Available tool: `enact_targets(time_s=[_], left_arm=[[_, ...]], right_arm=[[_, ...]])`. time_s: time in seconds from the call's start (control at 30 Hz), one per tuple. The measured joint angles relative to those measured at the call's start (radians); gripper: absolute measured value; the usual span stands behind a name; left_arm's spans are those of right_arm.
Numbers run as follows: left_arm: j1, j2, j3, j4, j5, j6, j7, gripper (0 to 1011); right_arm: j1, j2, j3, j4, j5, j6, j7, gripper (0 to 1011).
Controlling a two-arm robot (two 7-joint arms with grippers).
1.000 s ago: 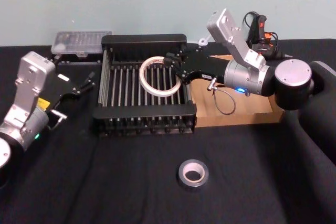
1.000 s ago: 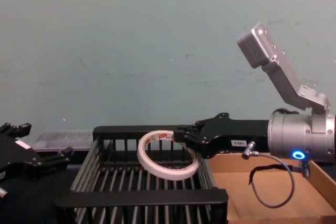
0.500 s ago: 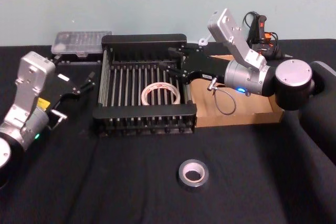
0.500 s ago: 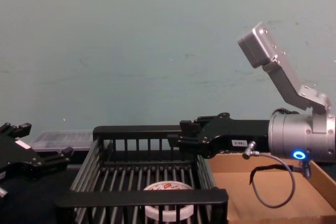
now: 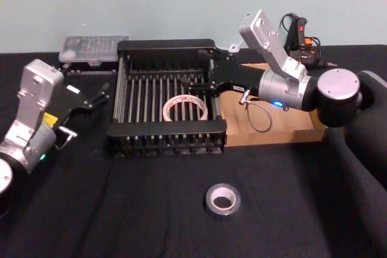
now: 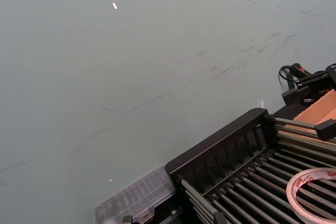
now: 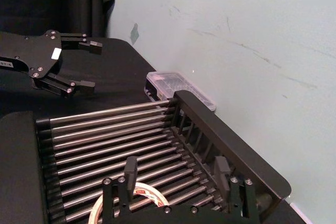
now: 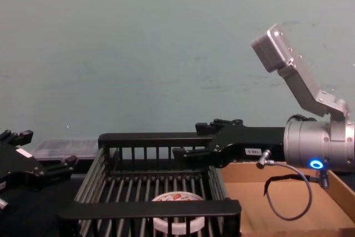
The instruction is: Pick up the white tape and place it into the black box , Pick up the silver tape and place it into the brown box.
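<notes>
**Claw wide open over the crate, white ring on the ribs**

Right claw (image 5: 202, 78) hangs over the right side of the black box (image 5: 166, 47), its fingers spread wide and holding nothing.

Nearest on the desk (image 5: 121, 209) lies the silver tape (image 5: 222, 200), flat and alone, well apart from both containers. Beyond it stands the black box, and the white tape (image 5: 185, 108) lies on its ribbed bottom, toward the near right part, close to the near wall; red print shows on its inner core in the chest view. Just right of the black box, touching its side, sits the brown box (image 5: 284, 128), with the right arm stretched above it and a grey cable loop hanging from the arm.

Left claw (image 5: 97, 96) rests to the left of the black box, fingers apart and empty. Farther back, beside the black box's far left corner, is a clear plastic case (image 5: 94, 48).
</notes>
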Motion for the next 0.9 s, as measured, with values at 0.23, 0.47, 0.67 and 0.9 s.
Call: enact_targets(time_s=[0.23,0.47,0.67,0.9], left_arm=[[0.0,0.0,0.0,0.0,0.0,0.0,0.0,1002],[0.0,0.0,0.0,0.0,0.0,0.0,0.0,1001],[0.0,0.0,0.0,0.0,0.0,0.0,0.0,1001],[0.0,0.0,0.0,0.0,0.0,0.0,0.0,1001]], right_arm=[[-0.02,0.014,0.01,-0.045,0.001,0.011,-0.012,1002],[-0.06,0.044,0.031,-0.131,0.02,0.036,-0.023,1002],[-0.119,0.094,0.051,-0.253,0.046,0.077,-0.037,1002],[-0.203,0.171,0.073,-0.409,0.08,0.127,-0.055,1002]])
